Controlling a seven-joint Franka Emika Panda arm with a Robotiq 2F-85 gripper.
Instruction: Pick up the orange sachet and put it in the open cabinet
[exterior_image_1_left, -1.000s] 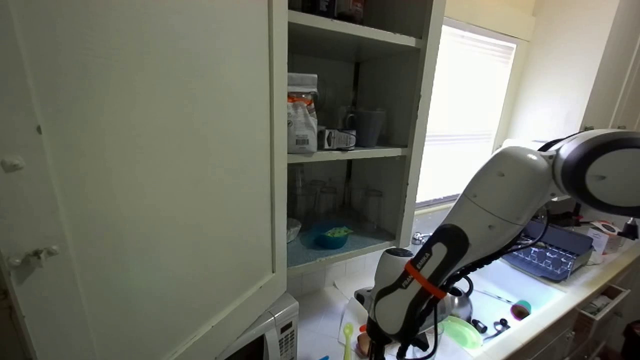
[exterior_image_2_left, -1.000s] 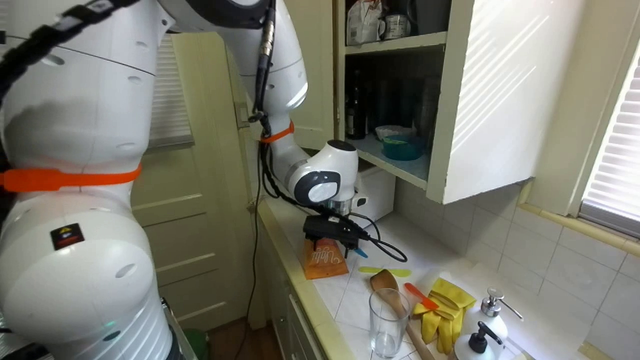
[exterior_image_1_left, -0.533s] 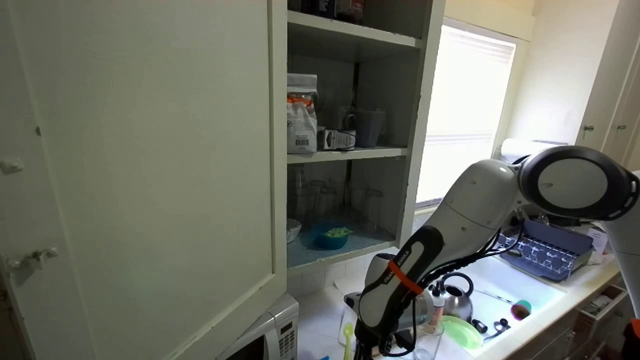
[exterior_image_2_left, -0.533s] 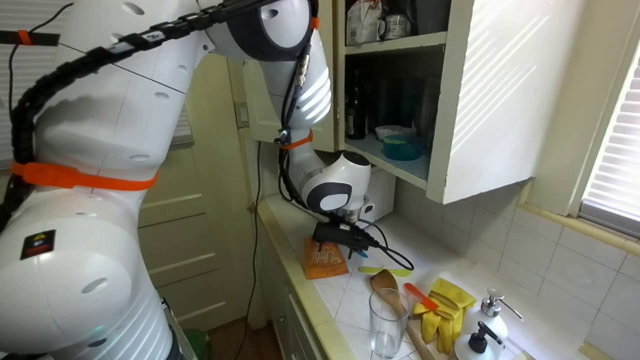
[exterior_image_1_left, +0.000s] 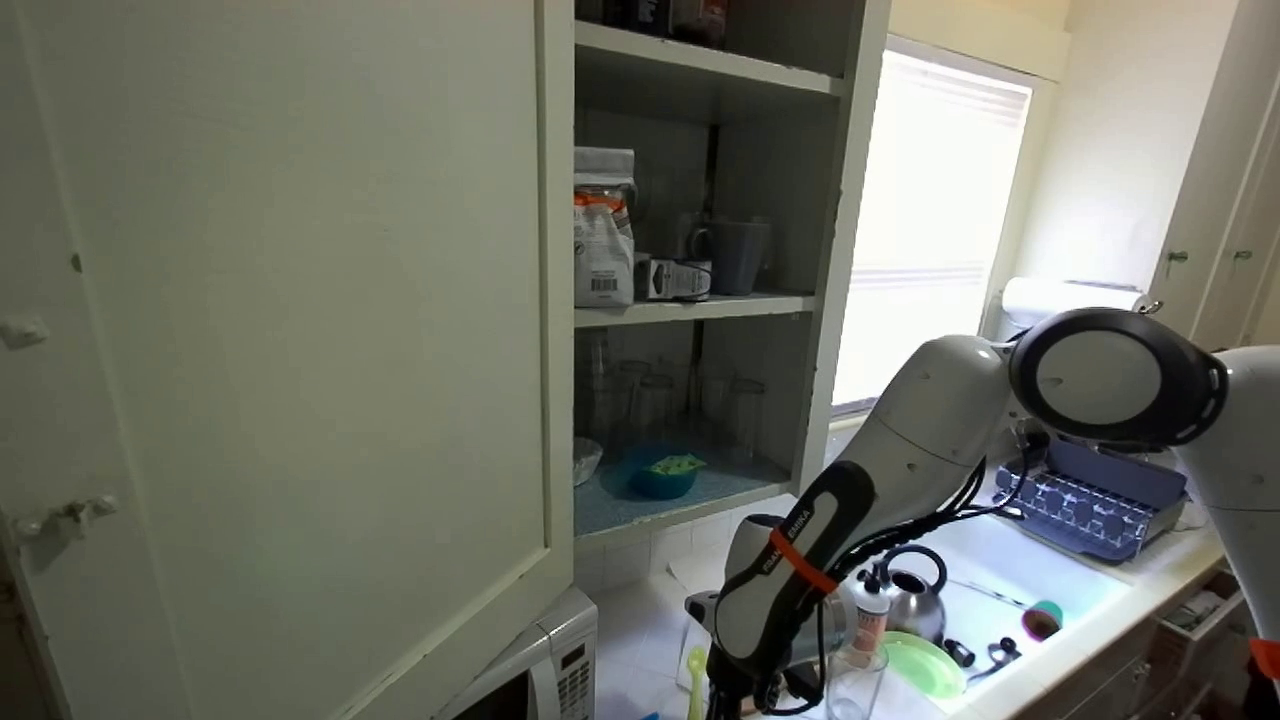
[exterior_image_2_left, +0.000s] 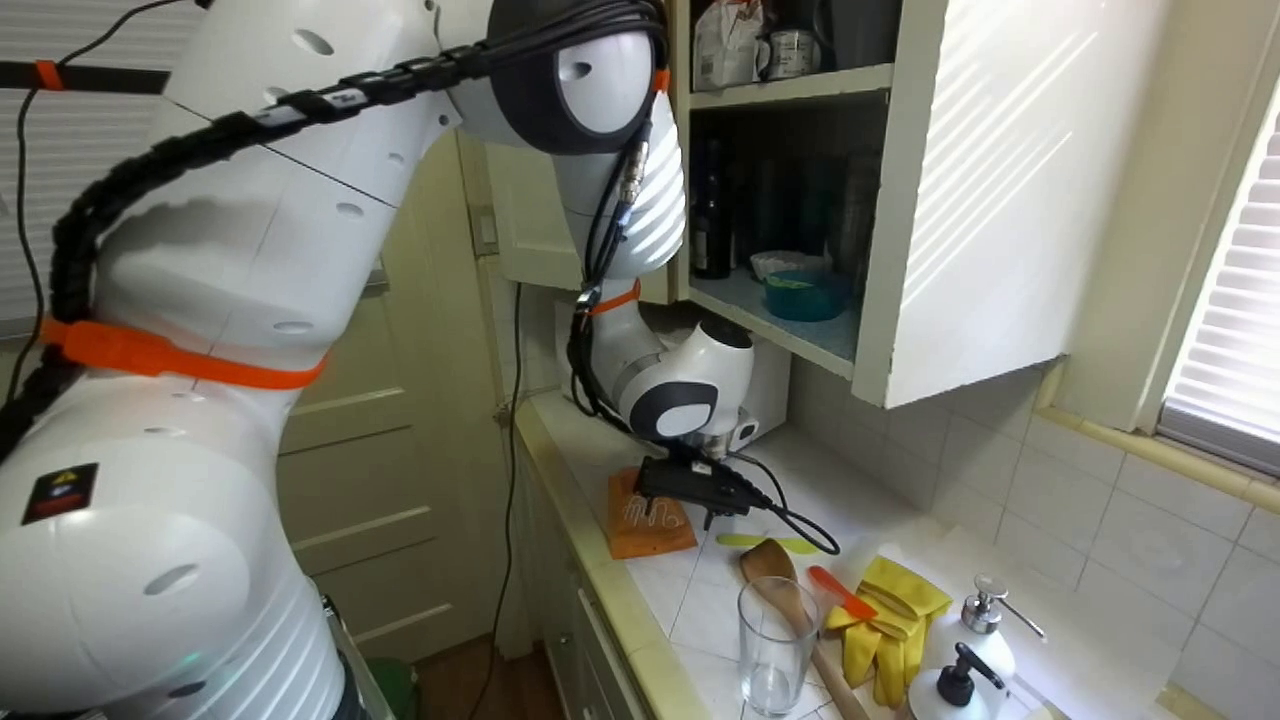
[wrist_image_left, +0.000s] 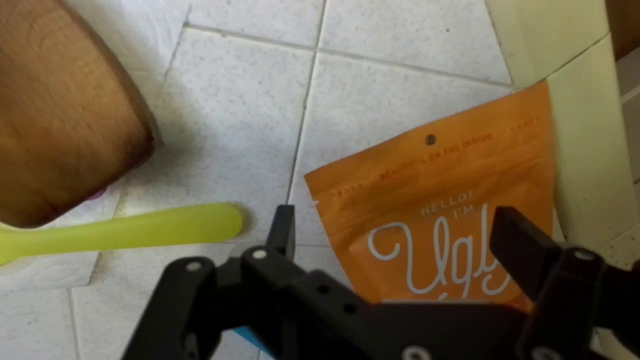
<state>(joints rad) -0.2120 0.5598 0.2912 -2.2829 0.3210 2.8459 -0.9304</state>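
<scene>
The orange sachet (exterior_image_2_left: 650, 542) lies flat on the white tiled counter, close to its front edge. From above, in the wrist view, the sachet (wrist_image_left: 425, 165) shows white lettering, and its lower part is hidden behind the gripper body. My gripper (wrist_image_left: 395, 216) stands open over it with nothing held; one finger shows over bare tile and the other over the lettering. In an exterior view the gripper (exterior_image_2_left: 680, 514) hangs above the sachet's right side. The open cabinet (exterior_image_2_left: 1000, 210) is on the wall above the counter; its shelves and wide white door (exterior_image_1_left: 320, 300) show in an exterior view.
A teal bowl (exterior_image_1_left: 663, 484) sits on the cabinet's lowest shelf. Under the door is a microwave (exterior_image_1_left: 572, 655). Along the counter lie a yellow-green utensil (wrist_image_left: 190, 228), a wooden spatula (wrist_image_left: 65, 125) and yellow gloves (exterior_image_2_left: 885, 625). A tall glass (exterior_image_2_left: 775, 660) stands near the counter edge.
The gripper has shifted right and somewhat lower in the exterior view that shows the sachet; in the other exterior view the arm has gone left and down. The sachet has stayed put.
</scene>
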